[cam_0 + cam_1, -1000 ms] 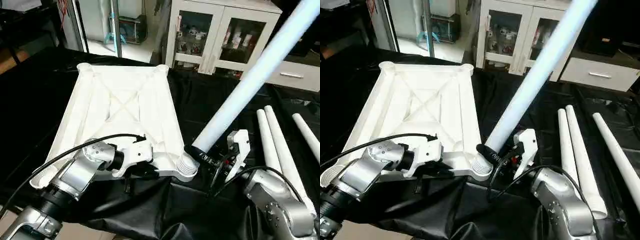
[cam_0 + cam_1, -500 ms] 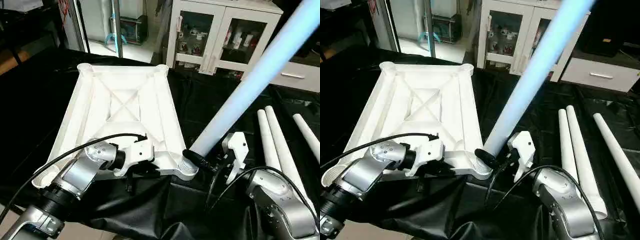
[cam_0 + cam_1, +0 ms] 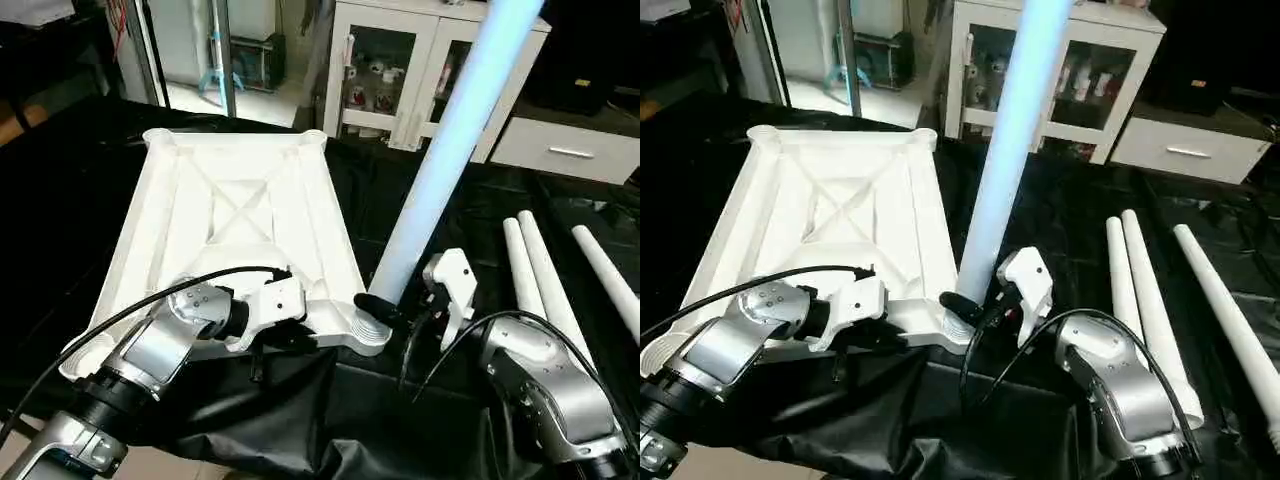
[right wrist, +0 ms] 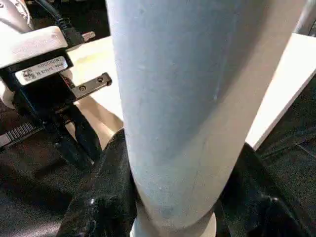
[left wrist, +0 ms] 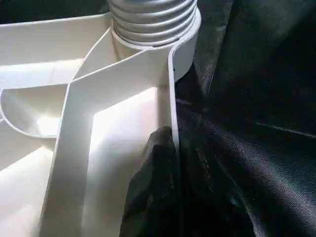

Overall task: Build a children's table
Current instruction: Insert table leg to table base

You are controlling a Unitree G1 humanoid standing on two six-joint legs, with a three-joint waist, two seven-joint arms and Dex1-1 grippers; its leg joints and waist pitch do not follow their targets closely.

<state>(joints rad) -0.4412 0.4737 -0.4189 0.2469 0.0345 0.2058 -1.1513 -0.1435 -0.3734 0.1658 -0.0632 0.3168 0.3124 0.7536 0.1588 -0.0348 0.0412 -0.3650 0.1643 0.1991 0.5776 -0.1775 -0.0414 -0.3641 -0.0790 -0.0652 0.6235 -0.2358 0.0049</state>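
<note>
My right jaws (image 3: 385, 308) grip the leg (image 3: 440, 160) low, just above the near-right corner socket (image 3: 368, 332) of the table top (image 3: 240, 215); long axis nearly upright, leaning a bit away. Left jaws (image 3: 262, 345), closed, pinch the top's near rim beside that socket. Count: 1 top, 1 leg held, 3 spare legs (image 3: 540, 290) lying right of the top (on the black-covered desk).

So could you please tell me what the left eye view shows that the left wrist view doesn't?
Left eye view: the whole upturned table top, the leg standing in its near corner with the right gripper shut on its base, three spare legs on the black cloth, and a cabinet.
Left wrist view: a close look at the left gripper's finger on the rim.
Both: the threaded corner socket, ribs and cloth.
</note>
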